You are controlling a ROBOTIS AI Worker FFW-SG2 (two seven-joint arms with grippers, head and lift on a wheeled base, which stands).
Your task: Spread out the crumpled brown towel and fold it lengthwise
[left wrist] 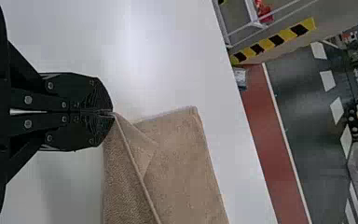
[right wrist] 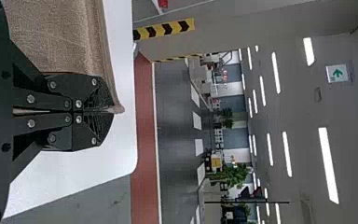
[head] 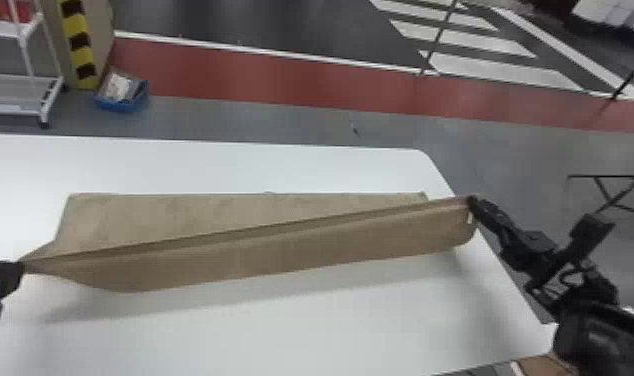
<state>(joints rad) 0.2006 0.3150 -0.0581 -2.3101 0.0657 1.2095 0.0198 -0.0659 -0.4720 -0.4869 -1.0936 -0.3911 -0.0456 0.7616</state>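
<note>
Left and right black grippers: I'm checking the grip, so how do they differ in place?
The left black gripper pinches the left end of the brown towel; the right black gripper pinches its right end. In the head view, the left gripper shows lower, the right one higher, by the white table's right edge. Both have their fingers shut on the cloth.

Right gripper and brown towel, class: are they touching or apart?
Touching: the right wrist view shows the right gripper shut on the brown towel, which is pinched between its fingertips.
</note>
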